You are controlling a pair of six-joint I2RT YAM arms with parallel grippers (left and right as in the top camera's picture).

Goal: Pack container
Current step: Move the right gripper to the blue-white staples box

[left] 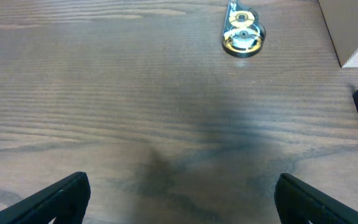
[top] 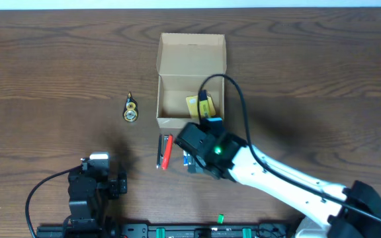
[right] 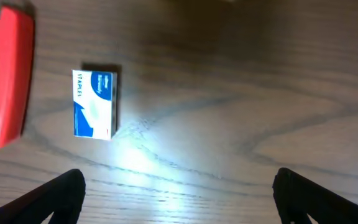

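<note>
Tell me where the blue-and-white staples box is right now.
In the right wrist view the staples box lies flat on the table, upper left, just right of the red stapler and apart from it.

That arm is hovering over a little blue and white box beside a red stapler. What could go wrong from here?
1. The small blue-and-white cardboard staples box lies well left of the open right gripper centre line, close to the red plastic stapler. A grab from here might miss it or nudge the stapler.
2. The arm's black cable arches over the open tan cardboard box and could possibly snag its wall during the carry.
</note>
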